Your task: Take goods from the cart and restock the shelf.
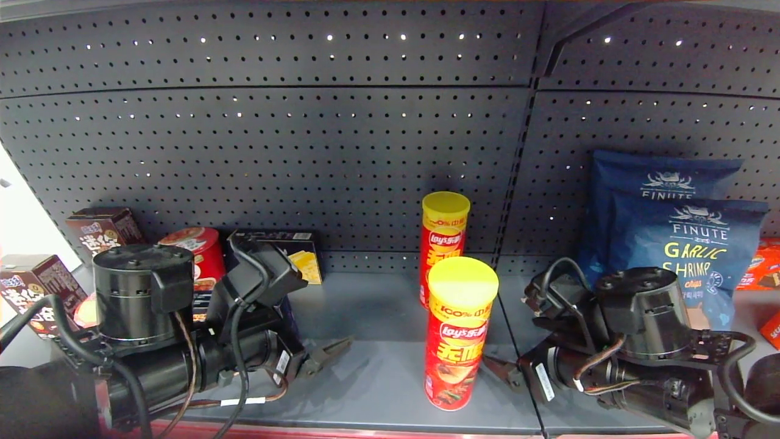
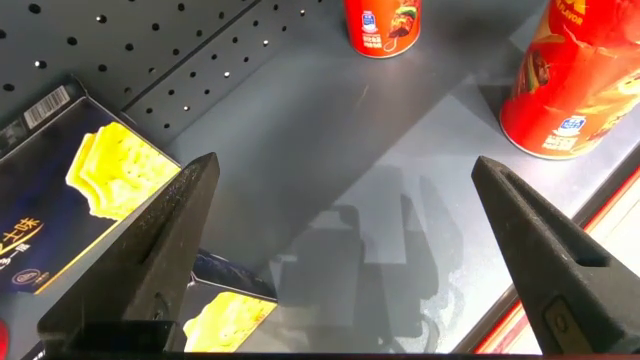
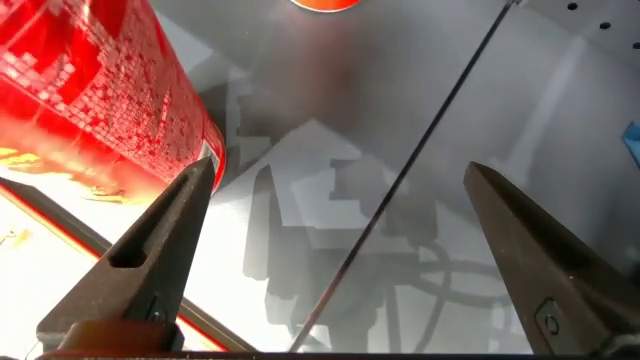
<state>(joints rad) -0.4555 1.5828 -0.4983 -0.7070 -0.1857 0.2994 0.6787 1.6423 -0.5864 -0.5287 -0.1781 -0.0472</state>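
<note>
Two red chip cans with yellow lids stand upright on the grey shelf [image 1: 378, 378], one in front [image 1: 461, 332] and one behind it [image 1: 443, 244]. My left gripper [image 1: 332, 355] hovers low over the shelf to the left of the front can, open and holding nothing. In the left wrist view that gripper [image 2: 345, 170] spans bare shelf, with the front can [image 2: 570, 85] and the back can [image 2: 383, 25] beyond it. My right gripper [image 1: 503, 366] sits just right of the front can, open and apart from it. Its wrist view shows the gripper [image 3: 340, 175] open beside the can [image 3: 90, 90].
Dark cracker boxes [image 1: 298, 250] [image 2: 70, 190], a red tub [image 1: 195, 250] and brown boxes [image 1: 103, 228] crowd the shelf's left. Blue snack bags [image 1: 676, 238] and orange packs [image 1: 762, 265] stand at the right. A perforated back panel [image 1: 304, 152] closes the rear; a red strip [image 1: 341, 431] marks the front edge.
</note>
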